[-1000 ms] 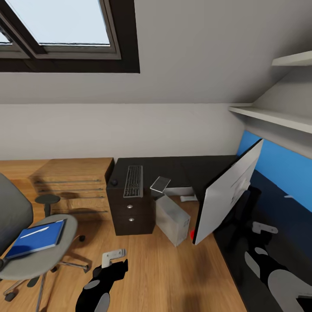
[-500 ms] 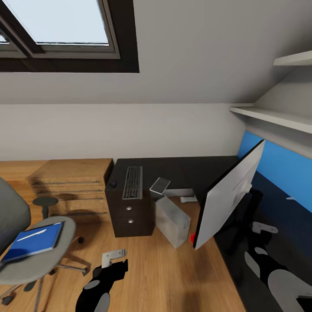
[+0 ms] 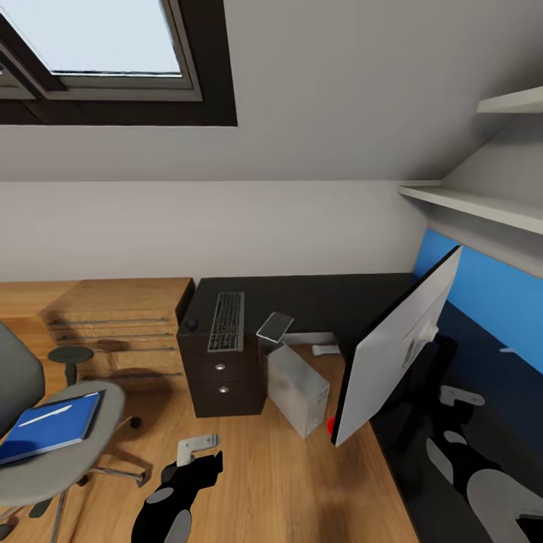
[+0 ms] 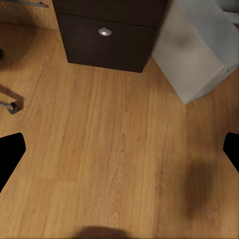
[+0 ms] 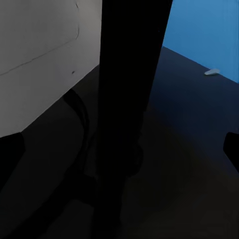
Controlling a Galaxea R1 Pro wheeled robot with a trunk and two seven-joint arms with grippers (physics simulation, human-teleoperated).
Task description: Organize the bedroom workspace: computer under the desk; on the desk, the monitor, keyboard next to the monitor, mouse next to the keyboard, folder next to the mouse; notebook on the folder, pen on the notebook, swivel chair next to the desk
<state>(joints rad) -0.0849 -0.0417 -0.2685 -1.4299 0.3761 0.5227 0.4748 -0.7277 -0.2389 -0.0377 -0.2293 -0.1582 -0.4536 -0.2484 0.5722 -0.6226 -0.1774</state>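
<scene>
Step in hand, as judged: approach; nothing carried. Next move calls for closing on the keyboard.

- Keyboard point(image 3: 227, 322): one, on the dark desk point(image 3: 222, 373), above the drawers.
- Mouse point(image 3: 191, 324): one, beside keyboard.
- Notebook point(image 3: 274, 326): one, tilted above the computer point(image 3: 299, 389).
- Monitor point(image 3: 396, 347): one, on desk.
- Folder point(image 3: 49, 426): one, on the chair point(image 3: 68, 452).
- Left gripper point(image 3: 197, 452): jaws spread, over floor.
- Right gripper point(image 3: 456, 407): jaws spread, over desk.
</scene>
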